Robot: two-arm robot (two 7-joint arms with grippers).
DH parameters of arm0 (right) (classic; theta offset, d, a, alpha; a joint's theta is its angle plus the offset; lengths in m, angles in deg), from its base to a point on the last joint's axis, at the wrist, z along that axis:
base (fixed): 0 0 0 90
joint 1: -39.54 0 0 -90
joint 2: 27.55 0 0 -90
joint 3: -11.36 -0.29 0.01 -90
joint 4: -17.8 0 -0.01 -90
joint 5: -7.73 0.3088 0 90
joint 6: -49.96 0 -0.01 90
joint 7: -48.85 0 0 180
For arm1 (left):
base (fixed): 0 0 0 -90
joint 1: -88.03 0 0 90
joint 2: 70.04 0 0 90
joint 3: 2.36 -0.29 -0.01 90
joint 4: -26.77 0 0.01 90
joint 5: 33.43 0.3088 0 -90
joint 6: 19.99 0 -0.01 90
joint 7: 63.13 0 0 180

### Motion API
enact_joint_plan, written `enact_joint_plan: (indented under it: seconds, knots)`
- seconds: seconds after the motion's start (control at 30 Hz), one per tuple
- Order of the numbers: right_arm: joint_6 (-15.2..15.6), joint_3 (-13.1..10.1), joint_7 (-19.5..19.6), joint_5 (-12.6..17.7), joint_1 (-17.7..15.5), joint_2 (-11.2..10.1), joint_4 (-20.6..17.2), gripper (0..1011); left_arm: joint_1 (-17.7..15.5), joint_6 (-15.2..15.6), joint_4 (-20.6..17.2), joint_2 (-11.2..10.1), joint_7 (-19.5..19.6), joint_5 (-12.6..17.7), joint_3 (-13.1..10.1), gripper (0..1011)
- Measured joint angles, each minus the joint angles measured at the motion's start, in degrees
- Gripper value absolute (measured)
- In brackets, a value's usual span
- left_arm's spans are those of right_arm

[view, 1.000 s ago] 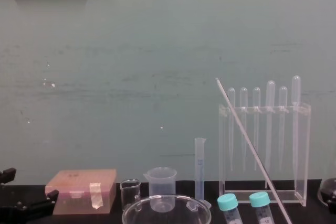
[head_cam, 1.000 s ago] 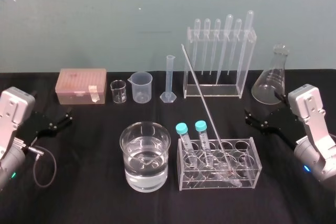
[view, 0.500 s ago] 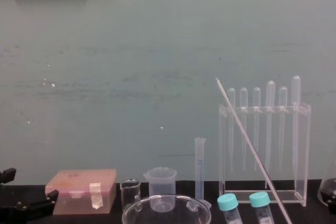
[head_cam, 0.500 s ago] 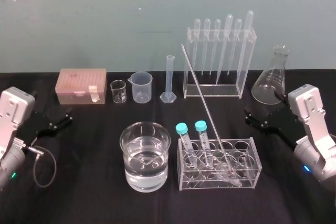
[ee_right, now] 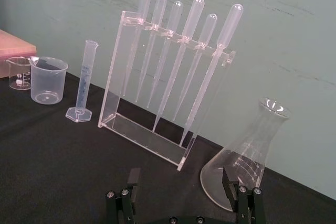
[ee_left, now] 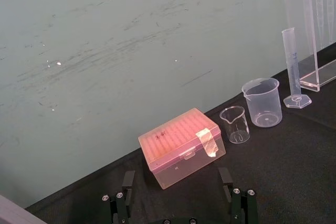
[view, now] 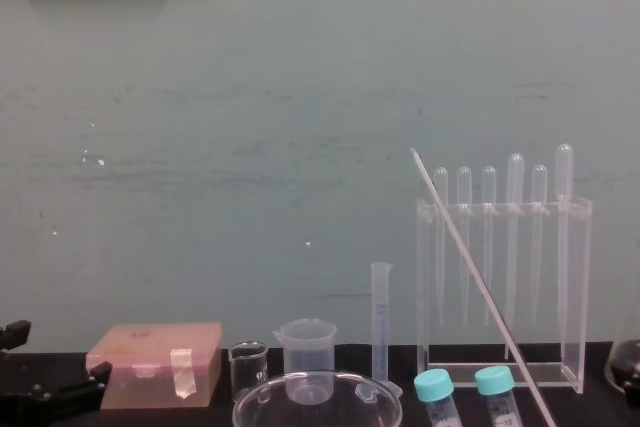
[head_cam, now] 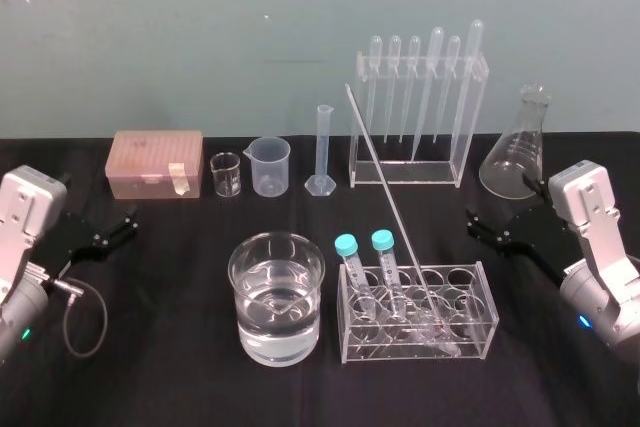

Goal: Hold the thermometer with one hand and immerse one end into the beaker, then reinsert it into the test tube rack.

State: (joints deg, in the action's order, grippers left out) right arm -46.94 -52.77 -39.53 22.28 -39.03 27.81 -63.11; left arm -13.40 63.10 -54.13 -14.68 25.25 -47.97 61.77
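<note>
The thermometer [head_cam: 385,192] leans in the low test tube rack [head_cam: 482,294] near the worktop's [head_cam: 170,372] front edge, just beside the water-filled beaker [head_cam: 276,297], its top free for grasping, while the left pincer [head_cam: 100,229] and the right pincer [head_cam: 472,223] sit released at opposite side edges.

- Head view: high up, looking forward and down over the whole black table [head_cam: 150,367].
- Chest view: low and level, facing the wall across the table.
- Left wrist view: looks past the left gripper [ee_left: 177,174] at the nearby pink box [ee_left: 181,140].
- Right wrist view: looks past the right gripper [ee_right: 181,172] toward the conical flask [ee_right: 247,150].
- All 4 views share the measuring cylinder [head_cam: 323,152].
</note>
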Motion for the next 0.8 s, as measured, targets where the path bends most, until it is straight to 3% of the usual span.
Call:
enact_joint_plan:
  seconds: [0.67, 0.8]
  knots:
    - [0.0, -0.01, 0.0, 0.0, 0.0, 0.0, 0.0, 1003, 0.0, 0.0, 0.0, 0.0, 0.0, -0.01, 0.0, 1008]
    - [1.7, -0.42, -2.35, 0.79, 0.11, -0.17, -0.85, 1003, 0.0, 0.0, 0.0, 0.0, 0.0, 0.0, 0.0, 1008]
